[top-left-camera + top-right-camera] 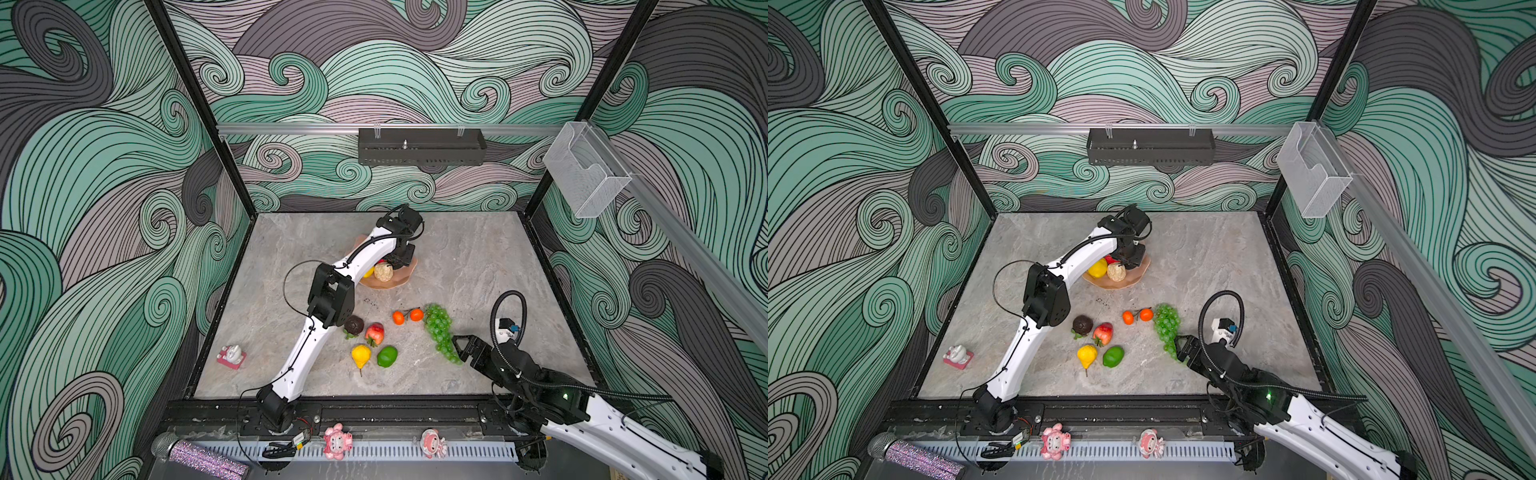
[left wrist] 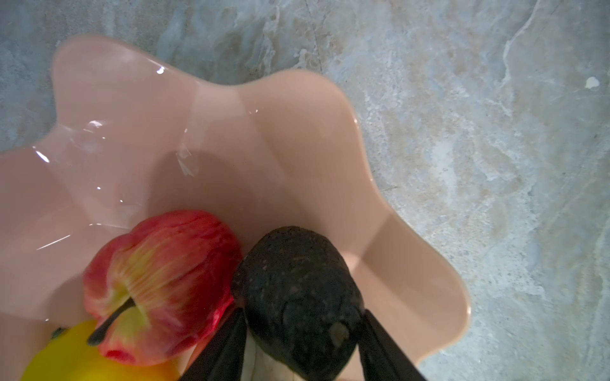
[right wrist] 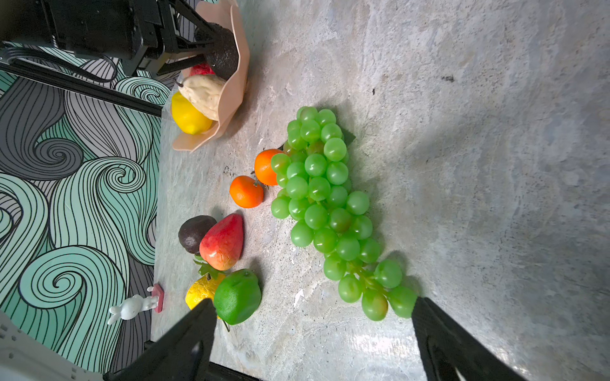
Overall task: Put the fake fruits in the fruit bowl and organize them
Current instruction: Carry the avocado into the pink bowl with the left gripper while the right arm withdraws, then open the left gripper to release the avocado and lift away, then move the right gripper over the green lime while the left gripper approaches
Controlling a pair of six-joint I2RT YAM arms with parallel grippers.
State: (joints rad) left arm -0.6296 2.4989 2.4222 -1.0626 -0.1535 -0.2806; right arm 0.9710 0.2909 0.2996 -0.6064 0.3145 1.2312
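Observation:
The peach-pink fruit bowl (image 1: pixel 390 284) (image 2: pixel 297 132) sits mid-table and holds a red apple (image 2: pixel 158 280), a lemon (image 1: pixel 1097 268) and a cream-coloured fruit (image 1: pixel 383 271). My left gripper (image 2: pixel 302 313) (image 1: pixel 401 257) hangs over the bowl, its fingers against both sides of a dark avocado (image 2: pixel 297 290) that rests inside. On the table lie a dark round fruit (image 1: pixel 353 325), a strawberry (image 1: pixel 375 333), a yellow pear (image 1: pixel 361 355), a lime (image 1: pixel 387 356), two oranges (image 1: pixel 398 318) and green grapes (image 1: pixel 440 332) (image 3: pixel 323 198). My right gripper (image 3: pixel 312 305) (image 1: pixel 459 349) stands open at the bunch's thin end, holding nothing.
A white rabbit figurine on a pink base (image 1: pixel 232 356) stands at the table's left edge. Two pink figurines (image 1: pixel 337 441) and a glittery microphone (image 1: pixel 199 457) sit on the front rail. A black shelf (image 1: pixel 422 147) and a white mesh basket hang on the walls.

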